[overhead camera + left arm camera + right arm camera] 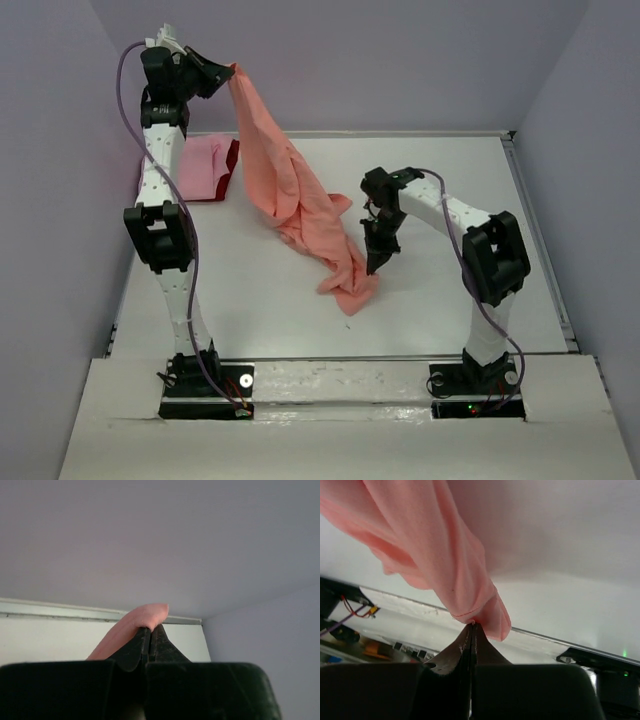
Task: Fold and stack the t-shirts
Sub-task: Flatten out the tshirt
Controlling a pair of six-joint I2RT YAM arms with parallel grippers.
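A salmon-orange t-shirt hangs stretched in the air from upper left down to the table's middle. My left gripper is raised high at the back left and is shut on the shirt's top edge. In the left wrist view, salmon cloth bulges over the closed left gripper. My right gripper is low over the table, shut on the shirt's lower end. The right wrist view shows the closed right gripper pinching a stitched hem of the t-shirt. A folded lighter pink t-shirt lies at the back left, and dark red cloth shows at its right edge.
Lilac walls close in the white table at the back and both sides. A raised white ledge with both arm bases runs along the near edge. The left arm's upright link stands beside the folded pile.
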